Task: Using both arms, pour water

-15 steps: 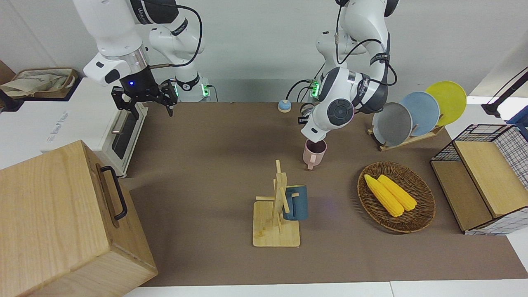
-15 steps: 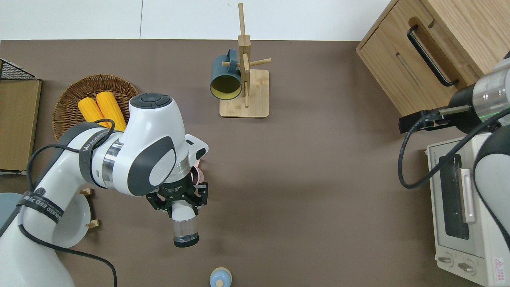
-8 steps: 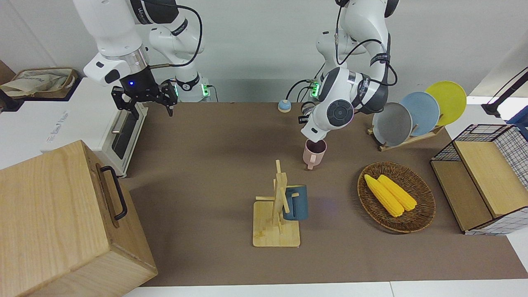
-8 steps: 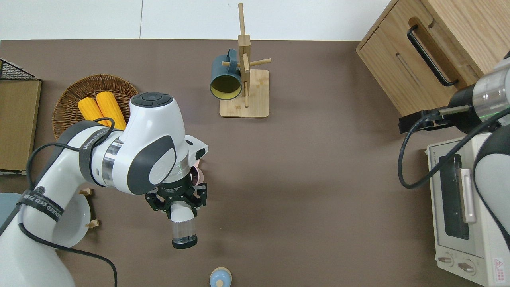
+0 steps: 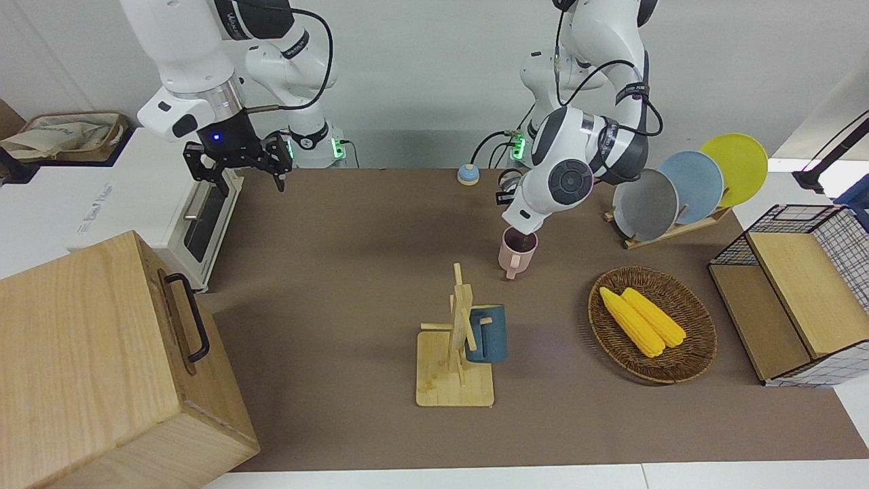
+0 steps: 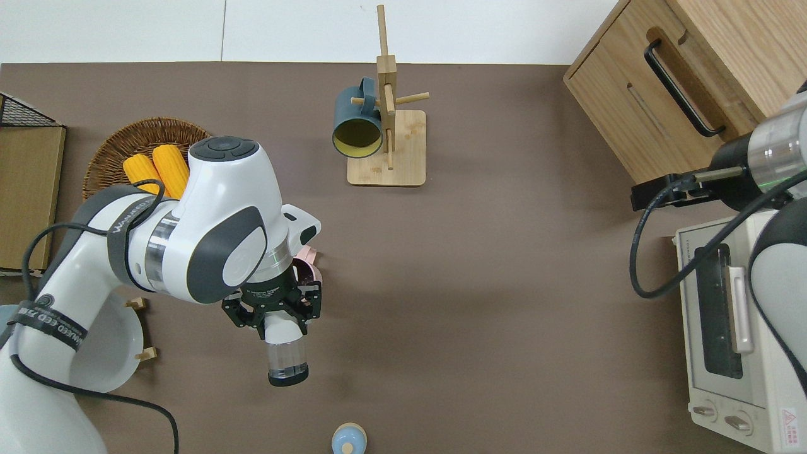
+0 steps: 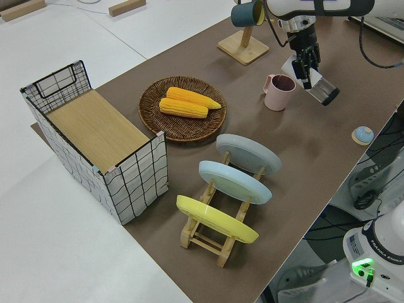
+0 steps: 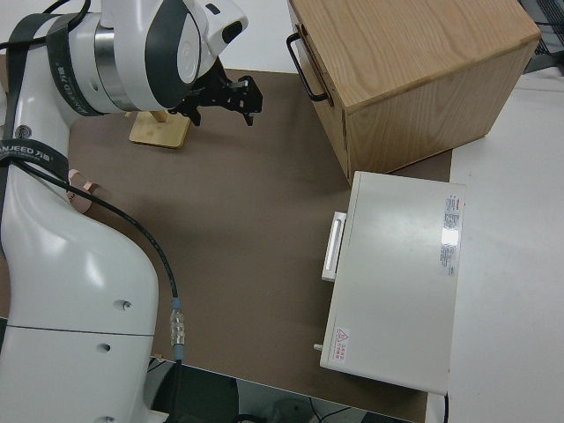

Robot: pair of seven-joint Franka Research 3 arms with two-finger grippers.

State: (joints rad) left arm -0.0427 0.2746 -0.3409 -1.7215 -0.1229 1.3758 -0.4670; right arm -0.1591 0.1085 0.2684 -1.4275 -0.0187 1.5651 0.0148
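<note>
My left gripper (image 6: 275, 313) is shut on a clear bottle (image 6: 285, 354) with a dark end, also in the left side view as the bottle (image 7: 322, 91). The bottle lies tilted, its dark end pointing toward the robots. It hangs over the table right beside a pink mug (image 5: 516, 252), on the side nearer to the robots. The mug (image 7: 278, 92) stands upright with dark liquid in it and is half hidden under the left arm (image 6: 220, 239) from overhead. The right arm (image 5: 197, 61) is parked, its gripper (image 5: 239, 178) open and holding nothing.
A wooden mug tree (image 6: 387, 113) carries a blue mug (image 6: 357, 120). A wicker basket (image 5: 692, 353) holds two corn cobs (image 5: 641, 318). A plate rack (image 7: 224, 243), a wire basket (image 7: 129, 183), a wooden cabinet (image 5: 88, 360), a toaster oven (image 6: 725, 328) and a small blue knob (image 6: 348, 438) line the edges.
The left arm has shifted a little toward its own end of the table, taking the bottle along. More of the pink mug shows from overhead. The right arm has not moved.
</note>
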